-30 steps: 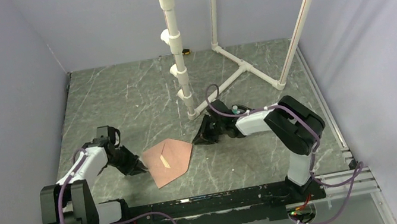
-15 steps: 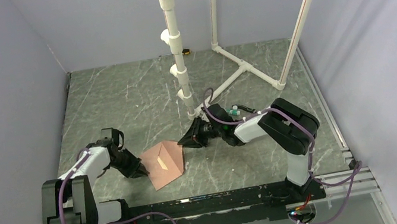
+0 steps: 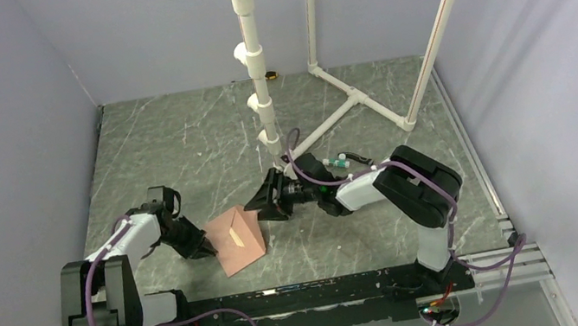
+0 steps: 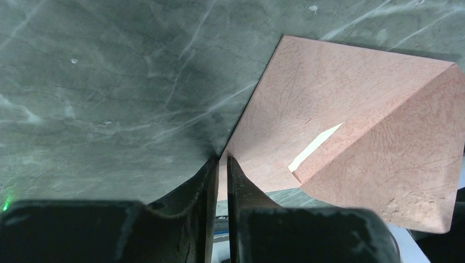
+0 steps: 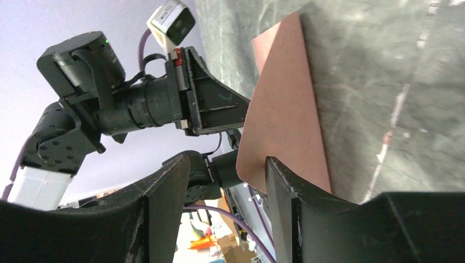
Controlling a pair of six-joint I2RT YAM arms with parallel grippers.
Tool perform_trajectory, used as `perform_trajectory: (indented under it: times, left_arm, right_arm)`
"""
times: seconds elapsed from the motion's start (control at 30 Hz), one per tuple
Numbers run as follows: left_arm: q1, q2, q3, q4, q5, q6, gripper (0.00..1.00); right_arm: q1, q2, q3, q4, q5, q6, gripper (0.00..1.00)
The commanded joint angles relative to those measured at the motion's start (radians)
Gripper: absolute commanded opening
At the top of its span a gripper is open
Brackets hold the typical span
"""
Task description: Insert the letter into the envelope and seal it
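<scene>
Just then my right gripper [image 5: 227, 175], jaws spread, had pushed the flap [image 5: 285, 109] ahead of it nearly over. My left gripper [image 4: 219, 161] clamped a corner of the envelope [image 4: 340, 109] — sealing looked close.

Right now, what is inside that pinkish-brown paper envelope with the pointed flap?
Only a pale sliver shows by the half-folded flap of the pinkish-brown paper envelope; whether it is the letter cannot be told. The paper covers everything else inside.
</scene>
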Motion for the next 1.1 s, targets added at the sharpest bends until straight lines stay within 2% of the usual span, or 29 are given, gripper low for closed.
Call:
perform_trajectory:
  times: [0.0, 0.13, 0.2, 0.33, 0.5, 0.7, 0.97, 1.07]
  left_arm:
    - [-0.005, 0.005, -0.001, 0.035, -0.018, -0.008, 0.17]
    - [-0.005, 0.006, 0.0, 0.033, -0.014, -0.008, 0.17]
    - [-0.005, 0.007, 0.0, 0.033, -0.016, -0.006, 0.17]
    - [-0.005, 0.019, -0.003, 0.043, -0.011, -0.005, 0.16]
    - [-0.005, 0.031, -0.011, 0.057, -0.002, -0.007, 0.16]
    - [-0.005, 0.031, -0.011, 0.054, -0.002, -0.001, 0.16]
    - [-0.005, 0.017, -0.01, 0.049, 0.004, -0.003, 0.15]
    - [-0.005, 0.012, 0.002, 0.042, 0.009, -0.001, 0.15]
  right_arm:
    - [0.019, 0.022, 0.06, 0.072, -0.028, -0.019, 0.57]
    - [0.032, 0.067, 0.066, 0.13, -0.03, 0.035, 0.44]
    - [0.044, 0.089, 0.075, 0.132, -0.023, 0.049, 0.41]
    - [0.067, 0.115, 0.08, 0.113, 0.001, 0.06, 0.41]
    - [0.083, 0.171, 0.064, 0.302, 0.0, 0.107, 0.46]
    - [0.1, 0.212, 0.084, 0.308, 0.008, 0.108, 0.51]
    - [0.111, 0.223, 0.125, 0.244, 0.015, 0.074, 0.57]
    - [0.113, 0.216, 0.158, 0.103, 0.019, 0.027, 0.5]
